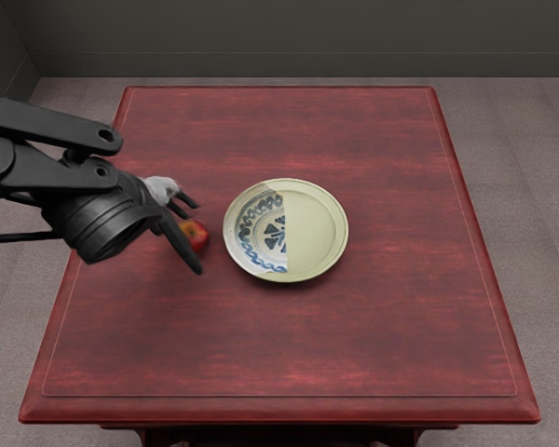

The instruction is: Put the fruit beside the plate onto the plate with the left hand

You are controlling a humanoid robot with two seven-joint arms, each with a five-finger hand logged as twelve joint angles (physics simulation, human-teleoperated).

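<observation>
A small red fruit (198, 236) lies on the dark red table (289, 345), just left of the plate (328, 233). The plate is round and cream, with a blue pattern on its left half and nothing on it. My left hand (181, 223) comes in from the left and sits right at the fruit's left side. Its fingers are spread, the upper ones above the fruit and a long dark one reaching down past the fruit's lower left. The hand hides part of the fruit. The fingers do not look closed on it.
The left forearm and its black wrist housing (98, 219) hang over the table's left edge. Grey floor surrounds the table.
</observation>
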